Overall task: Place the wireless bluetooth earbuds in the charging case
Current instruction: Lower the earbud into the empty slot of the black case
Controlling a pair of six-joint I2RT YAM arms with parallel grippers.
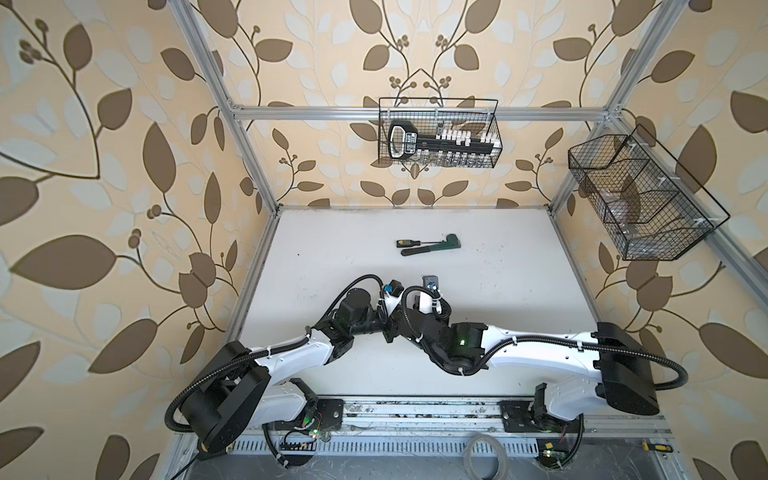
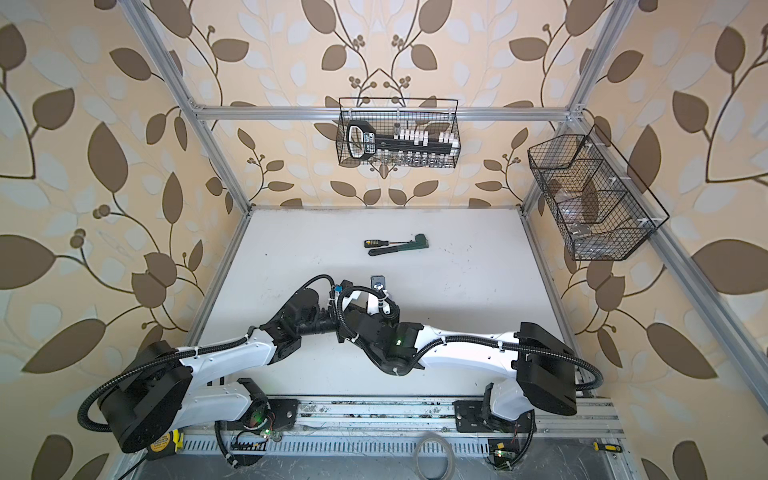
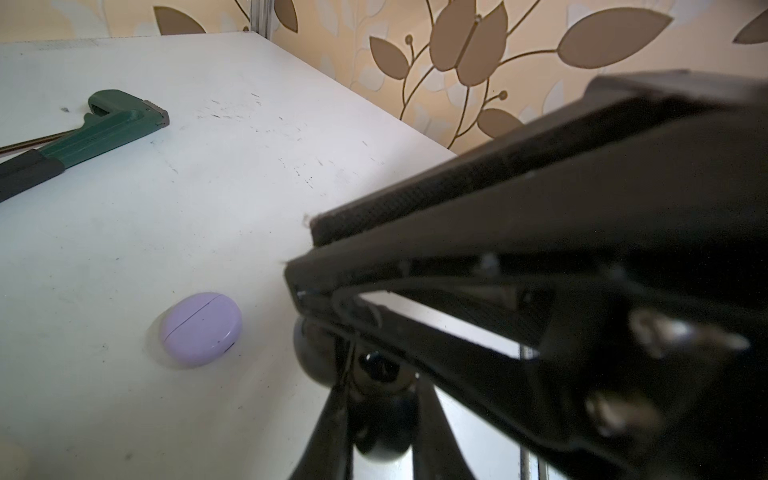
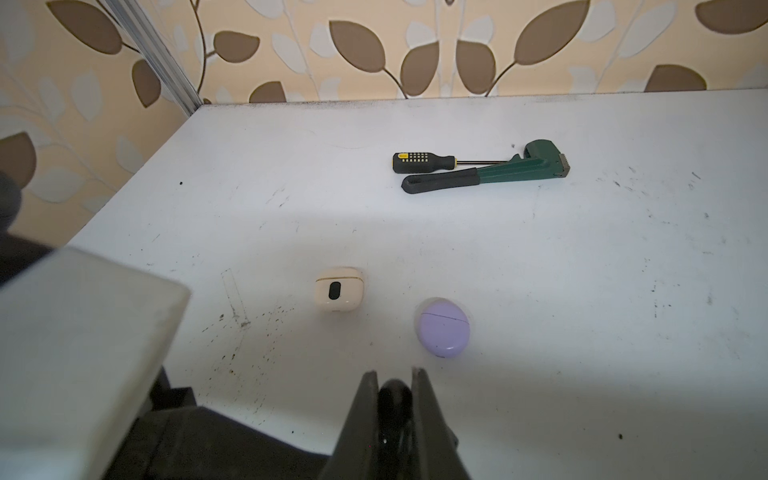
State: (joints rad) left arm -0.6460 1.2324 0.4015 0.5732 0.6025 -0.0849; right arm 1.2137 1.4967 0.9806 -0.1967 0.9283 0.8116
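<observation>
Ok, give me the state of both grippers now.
Left gripper: shut on a glossy black rounded plastic case.
Right gripper: shut; whether it pinches anything cannot be told.

Mid-table is crowded: the left gripper (image 3: 305,251), clamped on a black case, sits tight against the right gripper (image 4: 394,376), which is closed, so I see no room between them. Just ahead lie the cream case (image 4: 339,289) and the lavender case (image 4: 444,327), near each other with a narrow gap. Farther back the screwdriver (image 4: 424,161) and wrench (image 4: 490,170) lie side by side. The table (image 4: 582,291) on either flank is open.
</observation>
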